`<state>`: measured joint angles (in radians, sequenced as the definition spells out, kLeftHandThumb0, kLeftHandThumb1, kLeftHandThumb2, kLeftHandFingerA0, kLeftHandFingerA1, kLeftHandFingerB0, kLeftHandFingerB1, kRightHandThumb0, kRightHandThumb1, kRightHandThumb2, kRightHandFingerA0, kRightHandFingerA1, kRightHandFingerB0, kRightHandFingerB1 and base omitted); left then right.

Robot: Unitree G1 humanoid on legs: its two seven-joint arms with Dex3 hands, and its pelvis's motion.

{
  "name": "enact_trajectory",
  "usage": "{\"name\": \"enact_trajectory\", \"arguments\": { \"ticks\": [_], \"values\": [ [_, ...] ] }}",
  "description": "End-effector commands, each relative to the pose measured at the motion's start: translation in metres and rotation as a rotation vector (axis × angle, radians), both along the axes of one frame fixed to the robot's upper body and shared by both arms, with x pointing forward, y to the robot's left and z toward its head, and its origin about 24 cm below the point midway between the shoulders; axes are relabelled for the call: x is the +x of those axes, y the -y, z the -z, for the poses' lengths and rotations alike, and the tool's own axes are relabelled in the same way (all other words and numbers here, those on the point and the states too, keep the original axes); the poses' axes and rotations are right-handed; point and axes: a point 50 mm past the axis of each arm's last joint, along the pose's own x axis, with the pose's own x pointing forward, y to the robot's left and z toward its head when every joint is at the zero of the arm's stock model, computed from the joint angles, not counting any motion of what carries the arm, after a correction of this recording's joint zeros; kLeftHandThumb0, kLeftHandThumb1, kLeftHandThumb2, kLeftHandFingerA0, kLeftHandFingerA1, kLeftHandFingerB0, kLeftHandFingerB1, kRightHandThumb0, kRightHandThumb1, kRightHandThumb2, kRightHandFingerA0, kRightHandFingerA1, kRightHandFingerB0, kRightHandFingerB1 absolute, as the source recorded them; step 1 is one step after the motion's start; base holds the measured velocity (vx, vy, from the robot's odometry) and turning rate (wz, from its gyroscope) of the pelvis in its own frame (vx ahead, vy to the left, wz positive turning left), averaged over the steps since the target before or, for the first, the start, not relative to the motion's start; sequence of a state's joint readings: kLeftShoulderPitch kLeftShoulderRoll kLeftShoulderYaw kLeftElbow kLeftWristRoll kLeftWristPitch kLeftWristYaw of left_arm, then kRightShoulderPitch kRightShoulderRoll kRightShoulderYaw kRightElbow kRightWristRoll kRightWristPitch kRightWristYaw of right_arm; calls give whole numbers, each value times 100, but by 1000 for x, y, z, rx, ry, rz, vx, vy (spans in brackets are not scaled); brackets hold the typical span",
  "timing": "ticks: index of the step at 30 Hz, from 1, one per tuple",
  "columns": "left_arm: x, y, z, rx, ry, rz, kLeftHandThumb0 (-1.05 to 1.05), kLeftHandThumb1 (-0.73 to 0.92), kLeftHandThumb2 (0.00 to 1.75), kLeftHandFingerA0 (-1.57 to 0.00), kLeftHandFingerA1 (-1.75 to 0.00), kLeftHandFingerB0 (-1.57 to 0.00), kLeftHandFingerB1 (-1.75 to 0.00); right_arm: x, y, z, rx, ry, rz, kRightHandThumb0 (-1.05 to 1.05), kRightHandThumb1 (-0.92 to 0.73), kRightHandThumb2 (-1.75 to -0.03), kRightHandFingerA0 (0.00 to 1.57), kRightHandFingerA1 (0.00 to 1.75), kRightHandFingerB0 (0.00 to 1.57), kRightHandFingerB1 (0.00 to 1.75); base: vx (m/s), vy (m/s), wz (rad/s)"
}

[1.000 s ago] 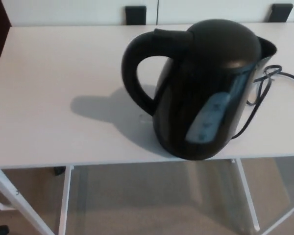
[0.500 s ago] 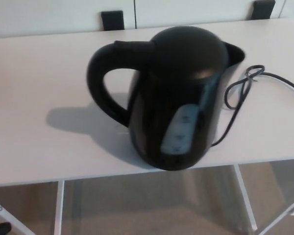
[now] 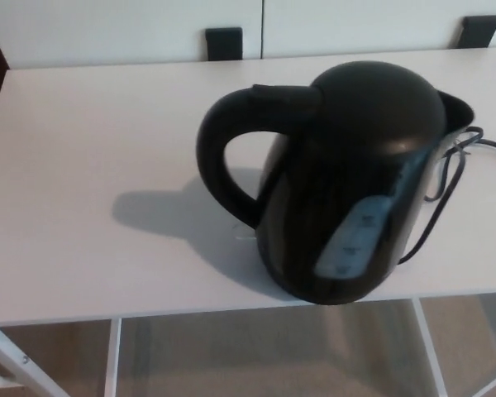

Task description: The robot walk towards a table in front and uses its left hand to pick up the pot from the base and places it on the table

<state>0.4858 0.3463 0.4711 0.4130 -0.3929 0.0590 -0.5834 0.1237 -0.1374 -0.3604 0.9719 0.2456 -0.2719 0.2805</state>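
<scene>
A black electric kettle, the pot (image 3: pixel 347 182), stands upright near the front edge of a white table (image 3: pixel 91 165). Its loop handle (image 3: pixel 223 157) points to the picture's left and its spout to the right. A pale blue water window shows on its lower front. The base under it is hidden by the pot's body. A black power cord (image 3: pixel 450 169) loops out from behind the pot to the right. Neither of my hands shows in the head view.
The pot's shadow (image 3: pixel 174 215) falls on the tabletop to its left. Two black brackets (image 3: pixel 224 41) sit at the table's far edge against a white wall. White table legs (image 3: pixel 112 356) and beige floor show below the front edge.
The whole picture has shifted, so the camera moved: the pot sits further right in the frame than half a second ago. The pot itself has not moved on the table.
</scene>
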Motion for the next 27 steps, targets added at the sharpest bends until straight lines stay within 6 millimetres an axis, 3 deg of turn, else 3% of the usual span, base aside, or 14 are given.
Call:
{"name": "enact_trajectory", "arguments": {
  "ticks": [1,10,14,15,16,17,18,19,20,22,24,27],
  "values": [
    [-5,3,-3,-79,-3,15,-37,60,58,-53,-44,-57,-39,-3,2,-1,-4,-3,10,-22,-71,-63,13,35,17,33,0,0,0],
    [0,3,1,-91,-8,16,-36,59,57,-56,-45,-57,-39,5,4,-3,-9,9,11,-22,-70,-63,15,36,17,34,0,0,0],
    [-4,-7,-3,-48,-21,-59,-33,60,58,-53,-45,-57,-39,3,-2,0,-3,5,10,-20,-71,-63,13,34,18,33,0,0,0],
    [-5,-14,-6,-29,-21,-120,-30,57,57,-46,-43,-50,-38,4,-2,-1,-1,9,18,-21,-71,-63,14,34,18,33,0,0,0],
    [-10,-21,-10,-35,11,-178,-28,52,60,-27,-42,-28,-36,5,1,-3,-6,17,19,-22,-69,-63,15,35,18,34,0,0,0],
    [-14,-29,-13,-26,35,-246,-22,52,56,-37,-45,-28,-35,6,3,-5,-10,22,17,-23,-69,-64,15,36,17,34,0,0,0],
    [-17,-36,-16,-11,48,-303,-22,52,56,-37,-45,-28,-35,7,4,-5,-13,24,13,-23,-69,-64,15,36,17,34,0,0,0],
    [-20,-53,-22,60,54,-398,-28,49,62,-40,-46,-41,-40,8,5,-6,-24,24,2,-24,-69,-64,16,37,17,34,0,0,0],
    [-22,-76,-41,126,110,-488,-26,51,55,-49,-43,-49,-36,11,5,-7,-27,22,-5,-23,-70,-64,15,36,17,34,0,0,0],
    [-19,-88,-63,175,198,-514,-24,52,56,-53,-45,-48,-37,13,5,-6,-24,17,-8,-21,-70,-63,14,35,18,34,0,0,0],
    [-6,-96,-105,293,369,-512,-30,51,56,-47,-43,-51,-36,15,2,-6,-30,11,-25,-21,-70,-63,14,35,19,34,0,0,0],
    [7,-87,-140,342,521,-453,-35,48,67,-34,-47,-43,-42,19,-1,-5,-24,14,-29,-22,-70,-63,15,36,18,34,0,0,0]
  ]
}}
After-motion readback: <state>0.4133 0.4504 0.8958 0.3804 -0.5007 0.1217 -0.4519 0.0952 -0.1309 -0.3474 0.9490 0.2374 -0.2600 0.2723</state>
